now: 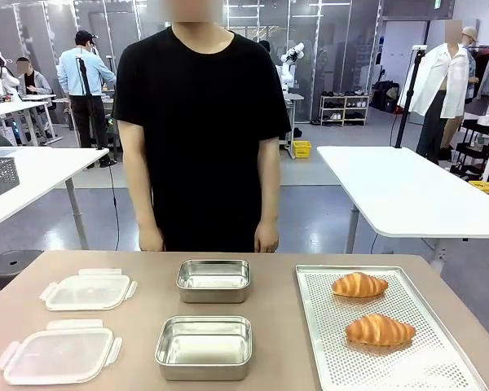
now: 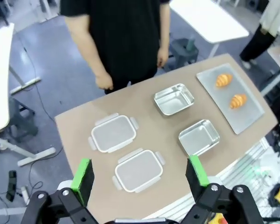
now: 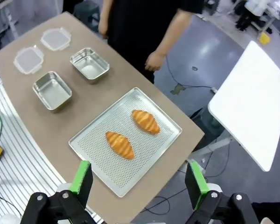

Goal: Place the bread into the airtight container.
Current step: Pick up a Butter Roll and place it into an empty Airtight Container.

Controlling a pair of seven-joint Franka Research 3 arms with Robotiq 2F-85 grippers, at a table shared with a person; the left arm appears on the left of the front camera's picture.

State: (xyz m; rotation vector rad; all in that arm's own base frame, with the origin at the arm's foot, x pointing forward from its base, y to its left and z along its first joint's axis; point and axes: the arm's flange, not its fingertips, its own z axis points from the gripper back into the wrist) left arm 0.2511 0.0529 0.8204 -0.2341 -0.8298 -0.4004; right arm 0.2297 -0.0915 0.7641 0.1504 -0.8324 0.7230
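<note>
My left jaws and right jaws both stand spread wide, holding nothing, high above the surface. Bread: near croissant and far croissant lie on the perforated tray to my right, apart from the two open steel containers; clear lids sit left. Risk, as I judge it: a hard pinch crushes the flaky crust, or a skewed descent catches the tray rim and shifts it.

Background items I see around the worktop
Perforated metal tray lies at its right side; a person in black stands at the far edge; white table behind.
</note>
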